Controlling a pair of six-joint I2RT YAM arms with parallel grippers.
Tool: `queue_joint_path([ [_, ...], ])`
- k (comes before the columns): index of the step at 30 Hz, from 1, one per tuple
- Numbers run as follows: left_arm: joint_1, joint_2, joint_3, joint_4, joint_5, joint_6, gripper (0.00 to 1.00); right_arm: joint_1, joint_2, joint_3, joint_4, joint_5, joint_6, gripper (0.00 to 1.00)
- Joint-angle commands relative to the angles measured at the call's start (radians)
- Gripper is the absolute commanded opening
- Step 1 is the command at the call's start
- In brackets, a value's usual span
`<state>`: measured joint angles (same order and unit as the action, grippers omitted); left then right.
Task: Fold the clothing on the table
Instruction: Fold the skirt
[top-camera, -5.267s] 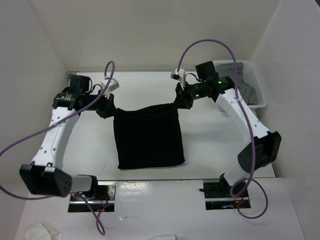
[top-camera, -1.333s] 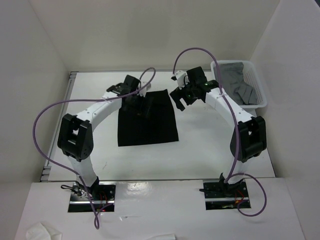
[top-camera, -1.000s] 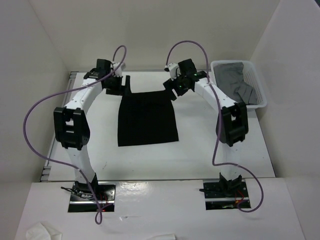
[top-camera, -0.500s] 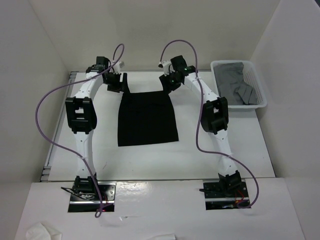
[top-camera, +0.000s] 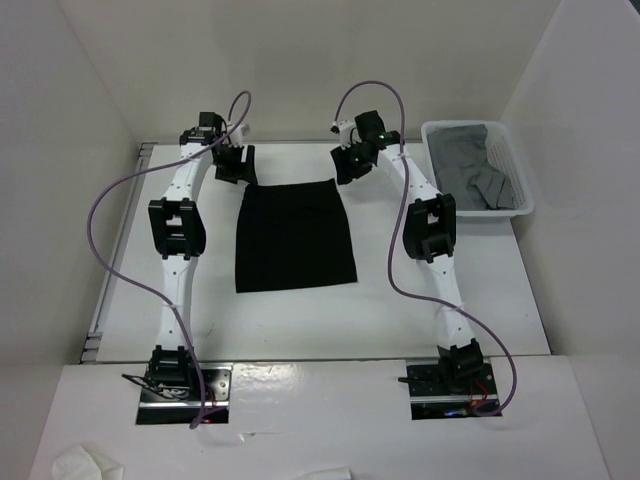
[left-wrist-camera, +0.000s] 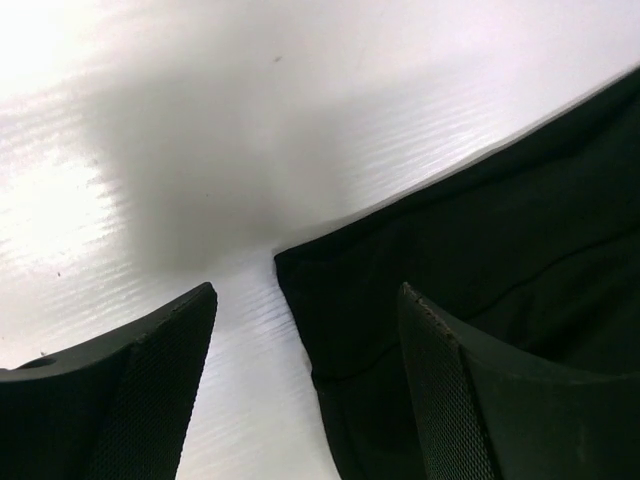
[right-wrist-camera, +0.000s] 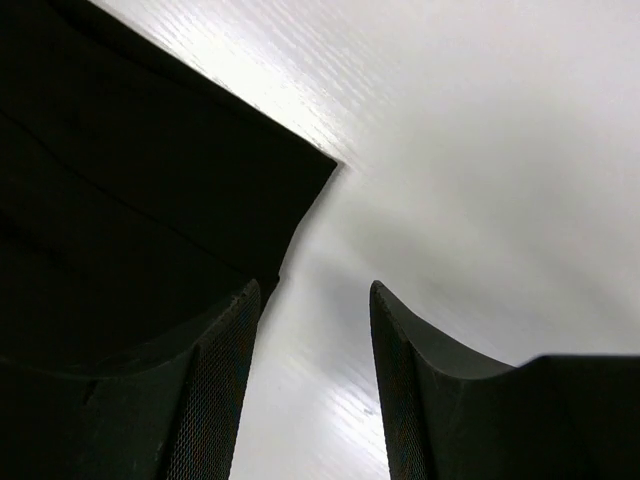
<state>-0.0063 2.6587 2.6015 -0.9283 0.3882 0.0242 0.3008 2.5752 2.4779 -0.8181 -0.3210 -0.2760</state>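
Left gripper (top-camera: 236, 166) jaws apart, empty, straddling 11 o'clock corner of flat black rectangular fabric cloth (top-camera: 295, 236). Right gripper (top-camera: 350, 163) jaws apart, empty, at 1 o'clock corner. Cloth lies mid matte white table (top-camera: 300, 320). White plastic basket (top-camera: 512, 165) at 2 o'clock.

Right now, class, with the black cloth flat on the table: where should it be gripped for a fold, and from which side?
I'd pinch the black cloth at its far-left corner and far-right corner together, descending from above the far edge. It lies flat on the table, so only its free corners offer a pinch.
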Motion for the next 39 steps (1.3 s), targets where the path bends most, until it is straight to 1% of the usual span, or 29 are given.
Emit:
queue_joint_path([
  [1,-0.017,0.007,0.057,-0.067,-0.045,0.011,0.8,0.006,0.029,0.068,-0.033,-0.036,0.011,0.54],
  [5,-0.037,0.007,0.068,-0.076,-0.078,-0.007,0.78,-0.003,0.039,0.079,-0.042,-0.047,0.011,0.54],
  [9,-0.047,0.027,0.095,-0.133,-0.126,-0.017,0.76,-0.003,0.059,0.098,-0.042,-0.067,0.011,0.54],
  [18,-0.077,0.027,0.095,-0.152,-0.155,-0.017,0.69,-0.003,0.102,0.142,-0.052,-0.087,0.02,0.54],
  [23,-0.086,0.027,0.086,-0.152,-0.187,-0.017,0.69,-0.003,0.134,0.173,-0.052,-0.087,0.029,0.54],
  [34,-0.086,0.037,0.077,-0.17,-0.206,-0.017,0.68,0.024,0.197,0.234,-0.021,-0.098,0.067,0.55],
  [39,-0.086,0.058,0.087,-0.179,-0.196,-0.017,0.64,0.034,0.217,0.256,-0.012,-0.107,0.077,0.55],
])
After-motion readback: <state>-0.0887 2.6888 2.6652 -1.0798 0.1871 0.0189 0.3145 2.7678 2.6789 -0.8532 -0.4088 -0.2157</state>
